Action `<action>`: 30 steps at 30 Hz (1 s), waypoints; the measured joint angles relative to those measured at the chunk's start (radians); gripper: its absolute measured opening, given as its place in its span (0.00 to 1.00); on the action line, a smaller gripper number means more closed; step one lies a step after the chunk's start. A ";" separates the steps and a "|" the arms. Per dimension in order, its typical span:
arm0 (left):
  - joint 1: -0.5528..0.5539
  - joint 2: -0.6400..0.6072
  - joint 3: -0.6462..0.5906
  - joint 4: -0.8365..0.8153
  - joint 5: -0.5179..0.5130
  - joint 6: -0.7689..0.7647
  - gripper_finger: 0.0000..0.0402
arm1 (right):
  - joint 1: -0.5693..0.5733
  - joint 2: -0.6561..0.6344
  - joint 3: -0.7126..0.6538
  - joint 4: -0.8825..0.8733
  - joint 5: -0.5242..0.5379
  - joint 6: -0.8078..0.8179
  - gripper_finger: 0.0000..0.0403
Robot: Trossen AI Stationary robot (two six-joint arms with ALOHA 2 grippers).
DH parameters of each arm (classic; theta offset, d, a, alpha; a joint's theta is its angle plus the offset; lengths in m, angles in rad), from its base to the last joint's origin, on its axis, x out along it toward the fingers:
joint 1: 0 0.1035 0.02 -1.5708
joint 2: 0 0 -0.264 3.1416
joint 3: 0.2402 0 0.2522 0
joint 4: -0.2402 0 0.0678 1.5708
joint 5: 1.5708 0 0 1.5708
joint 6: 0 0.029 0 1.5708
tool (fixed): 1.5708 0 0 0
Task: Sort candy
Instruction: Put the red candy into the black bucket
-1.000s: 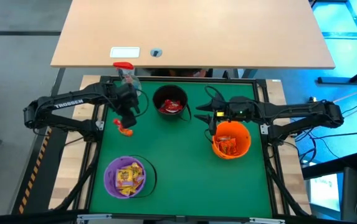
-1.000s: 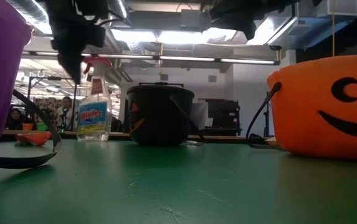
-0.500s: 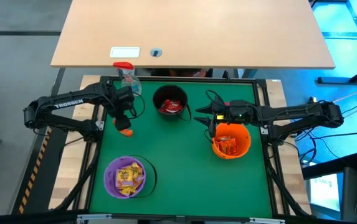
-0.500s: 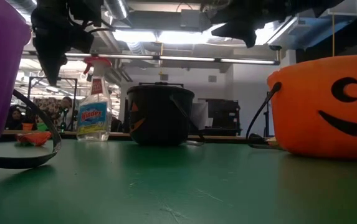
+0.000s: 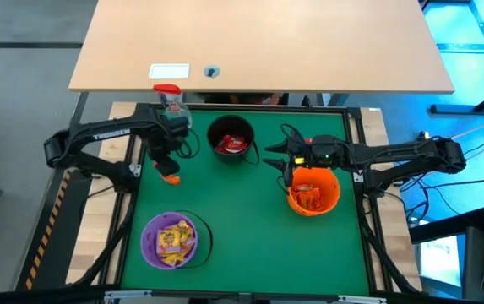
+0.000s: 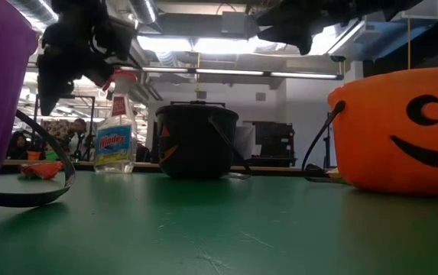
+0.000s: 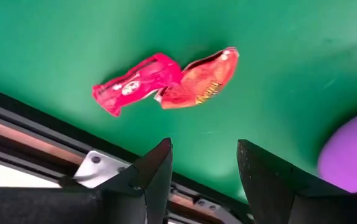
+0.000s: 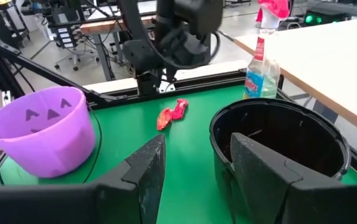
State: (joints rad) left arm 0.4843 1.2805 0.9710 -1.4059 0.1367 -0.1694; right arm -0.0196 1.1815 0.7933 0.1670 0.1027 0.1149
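Green felt covers the tabletop (image 5: 250,228), where nearest the front a purple bucket (image 5: 170,240) holds yellow candy. Further back, two loose candy packets (image 7: 166,82), red and orange-red, lie touching near the left edge. They look light, crinkly and slippery, so a pinch across the flat middle of one seems best. Above them hovers the left end effector (image 7: 203,171), fingers spread and empty. The right end effector (image 8: 190,168), spread too, waits between the orange bucket (image 5: 313,190) and black bucket (image 5: 231,140).

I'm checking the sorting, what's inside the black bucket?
From above, the black bucket holds red candy at its bottom. The right wrist view shows only its dark inner wall; anything beneath those wrappers is hidden.
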 joint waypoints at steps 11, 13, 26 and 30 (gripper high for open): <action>0.010 0.199 0.000 0.065 -0.090 0.156 0.42 | 0.000 0.000 0.000 0.001 -0.009 -0.068 0.44; 0.023 0.243 0.000 0.074 -0.083 0.175 0.42 | 0.000 0.000 0.000 0.001 -0.009 -0.072 0.44; 0.105 0.313 -0.134 0.256 -0.040 0.195 0.42 | 0.000 0.000 0.000 -0.014 -0.025 -0.095 0.44; 0.125 0.313 -0.195 0.291 -0.060 0.153 0.42 | 0.000 0.000 0.000 -0.015 -0.025 -0.095 0.44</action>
State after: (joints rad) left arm 0.6093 1.5932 0.7758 -1.1144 0.0764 -0.0165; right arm -0.0196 1.1816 0.7929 0.1524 0.0776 0.0200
